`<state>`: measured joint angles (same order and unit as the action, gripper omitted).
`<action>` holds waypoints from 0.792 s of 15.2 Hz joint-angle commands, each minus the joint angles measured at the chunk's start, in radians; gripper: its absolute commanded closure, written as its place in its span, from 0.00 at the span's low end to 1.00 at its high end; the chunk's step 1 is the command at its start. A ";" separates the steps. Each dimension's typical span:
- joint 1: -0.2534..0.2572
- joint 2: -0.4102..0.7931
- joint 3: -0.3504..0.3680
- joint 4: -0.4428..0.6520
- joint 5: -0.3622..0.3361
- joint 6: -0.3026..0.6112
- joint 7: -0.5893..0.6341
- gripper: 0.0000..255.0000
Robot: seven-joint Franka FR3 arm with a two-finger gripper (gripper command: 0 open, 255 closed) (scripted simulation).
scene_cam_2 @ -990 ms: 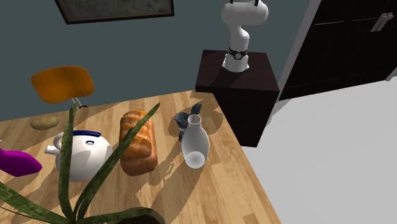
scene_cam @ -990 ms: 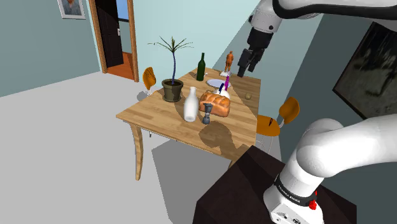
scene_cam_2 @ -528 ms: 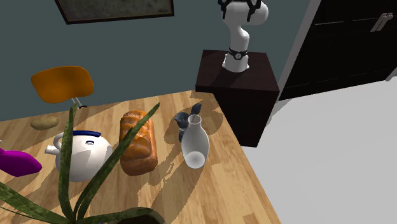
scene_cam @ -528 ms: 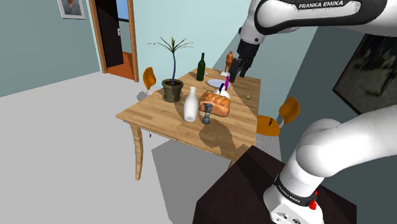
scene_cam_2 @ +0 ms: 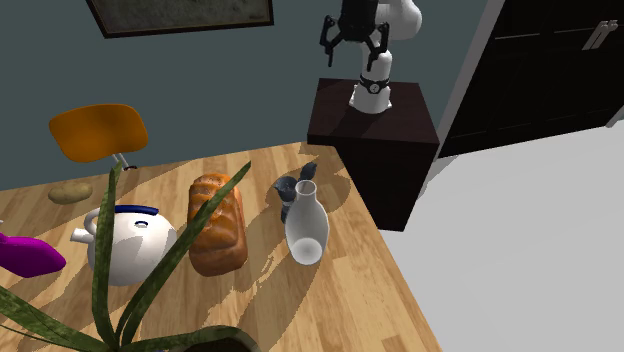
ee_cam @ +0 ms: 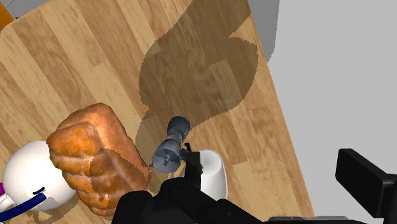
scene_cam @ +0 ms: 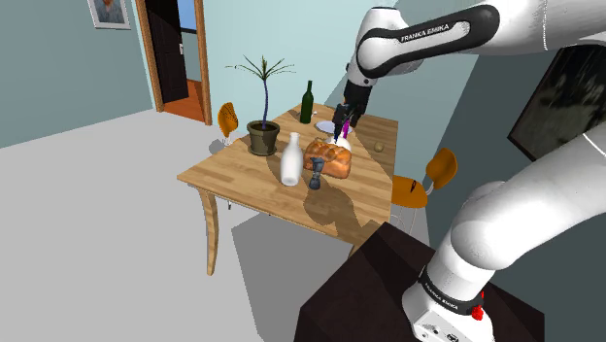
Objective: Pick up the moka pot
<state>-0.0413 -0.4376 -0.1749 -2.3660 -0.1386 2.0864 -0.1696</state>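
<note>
Tool (scene_cam: 341, 125) hangs from the arm at the upper middle of the shoulder view. It points down over the near end of the table (scene_cam: 238, 180), its fingers wide apart with nothing between them. In the second exterior view the tool (scene_cam_2: 352, 33) shows at the top edge, right of centre, splayed open high above the table.

Below the tool and to its lower left in the shoulder view, near the frame's middle, the moka pot (scene_cam: 316, 178) stands on the table. It is small, dark grey and narrow at the waist, upright with its long axis vertical. From the wrist camera the moka pot (ee_cam: 170, 146) is seen from above at a slant, its knobbed top nearer to the fingers than its base. It lies outside the gap, past the finger on the loaf's side, and is untouched. Which way its spout faces I cannot tell.

Just beside the moka pot stands a white bottle (scene_cam: 290, 160), which partly hides it in the second exterior view. On the other side, near but apart, lies a brown loaf (scene_cam: 329, 158). Past the loaf sits a white teapot (scene_cam_2: 130, 243). Farther left in the shoulder view is a potted plant (scene_cam: 263, 136), with a green bottle (scene_cam: 307, 103) behind it.
</note>
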 commanded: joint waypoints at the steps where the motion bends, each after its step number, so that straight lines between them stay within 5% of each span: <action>1: -0.003 0.070 -0.019 0.016 0.002 0.056 -0.014 0.00; 12: -0.019 0.494 -0.090 0.225 0.095 0.265 -0.119 0.00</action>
<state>-0.0571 0.0110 -0.2608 -2.1685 -0.0581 2.3345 -0.2755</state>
